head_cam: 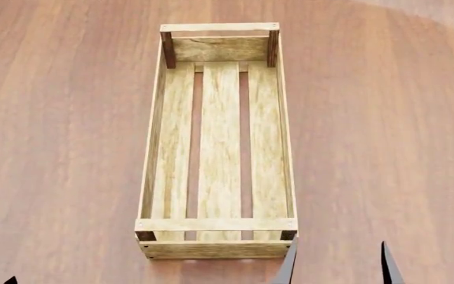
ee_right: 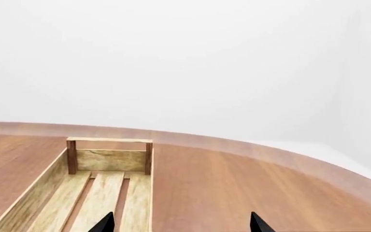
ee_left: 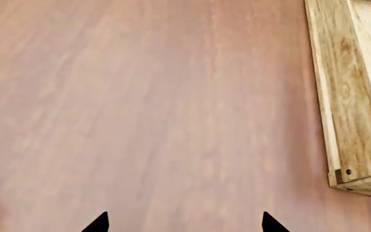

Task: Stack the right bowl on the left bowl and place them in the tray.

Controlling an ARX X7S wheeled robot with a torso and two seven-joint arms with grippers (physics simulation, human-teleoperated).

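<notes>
Head view looks down on the tray (head_cam: 219, 142), a long light-wood crate lying lengthwise away from the robot on the reddish-brown surface (head_cam: 61, 148), with three floor slats and dark corner posts; nothing sits inside it. No bowls show in any view. The right gripper (head_cam: 337, 266) hangs just beside the tray's near right corner, its dark fingers (head_cam: 288, 269) spread wide with nothing between them. Only a dark tip of the left gripper (head_cam: 10, 280) shows at the near left; its wrist view shows fingers (ee_left: 98, 223) wide apart above bare wood, beside a tray corner.
</notes>
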